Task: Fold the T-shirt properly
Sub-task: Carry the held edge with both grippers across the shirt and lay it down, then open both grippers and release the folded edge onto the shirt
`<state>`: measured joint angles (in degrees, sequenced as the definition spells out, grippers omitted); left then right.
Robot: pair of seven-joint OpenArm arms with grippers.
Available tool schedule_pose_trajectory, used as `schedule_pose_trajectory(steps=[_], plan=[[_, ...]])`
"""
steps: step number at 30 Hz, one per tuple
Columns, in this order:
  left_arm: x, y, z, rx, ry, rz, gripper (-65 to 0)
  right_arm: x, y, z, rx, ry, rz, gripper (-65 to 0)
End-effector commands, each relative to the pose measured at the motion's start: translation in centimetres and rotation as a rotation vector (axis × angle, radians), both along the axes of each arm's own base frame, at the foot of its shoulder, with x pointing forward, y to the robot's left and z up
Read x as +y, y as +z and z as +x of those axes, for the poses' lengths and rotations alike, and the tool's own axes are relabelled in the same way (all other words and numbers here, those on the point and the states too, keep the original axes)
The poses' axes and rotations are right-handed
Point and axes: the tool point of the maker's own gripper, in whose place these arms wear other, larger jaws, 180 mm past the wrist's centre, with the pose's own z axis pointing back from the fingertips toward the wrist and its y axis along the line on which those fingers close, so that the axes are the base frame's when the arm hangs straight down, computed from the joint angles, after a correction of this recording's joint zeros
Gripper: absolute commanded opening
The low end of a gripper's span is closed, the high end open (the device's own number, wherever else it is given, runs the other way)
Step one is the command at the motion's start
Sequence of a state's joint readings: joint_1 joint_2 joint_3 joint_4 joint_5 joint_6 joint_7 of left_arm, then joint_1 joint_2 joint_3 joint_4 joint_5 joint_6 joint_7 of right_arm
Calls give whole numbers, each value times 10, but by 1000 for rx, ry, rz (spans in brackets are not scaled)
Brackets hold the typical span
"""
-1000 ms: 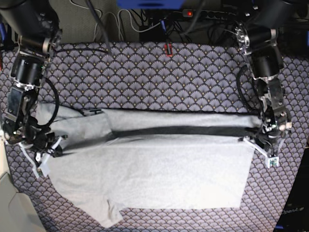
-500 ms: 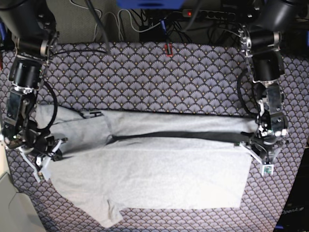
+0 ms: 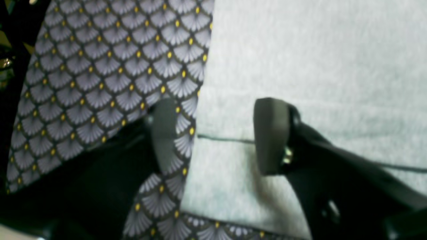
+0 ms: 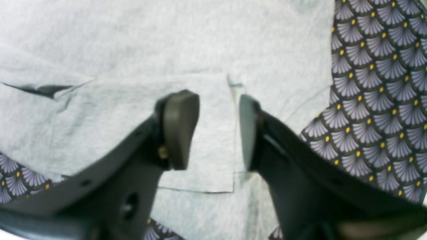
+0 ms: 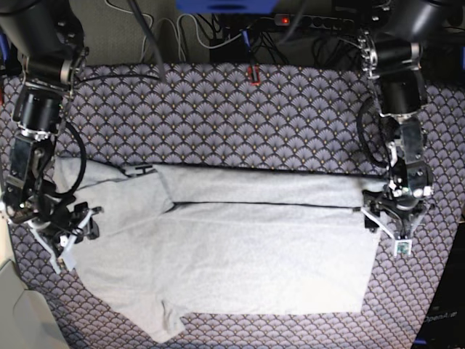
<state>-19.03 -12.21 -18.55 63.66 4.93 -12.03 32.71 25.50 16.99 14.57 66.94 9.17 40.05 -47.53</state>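
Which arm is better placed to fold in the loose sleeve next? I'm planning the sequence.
Right, probably. The right gripper hangs open at the sleeve end of the T-shirt, beside the spread sleeve. The left gripper, also open, sits at the far hem corner.

I work at a lab-style robot bench: a table under a purple scallop-patterned tablecloth (image 5: 240,116), my two black arms mounted at its far corners, and behind it a black power strip with a red switch (image 5: 309,20) amid tangled loose cables (image 5: 211,36).
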Motion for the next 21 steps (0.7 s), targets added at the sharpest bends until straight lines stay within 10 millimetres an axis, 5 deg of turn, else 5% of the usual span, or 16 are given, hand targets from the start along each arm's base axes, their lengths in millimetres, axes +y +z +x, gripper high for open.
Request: schedule_pose_trajectory(steps=[1,5,12,21], plan=[[5,27,13,-82,-2,21,-272,-7,23,12,-66,-8,-3,-380],[8,25,1,-84,4,30,-271,-19,18,5,-47,-24,-21,-372],[44,10,-29,-65,113,-3,-271,-54,-5,-27,-3,-122,-3,-372],[47,-10,-50,-16,121,-3,-271,-88,-33,-72,57,-249,32,-372]])
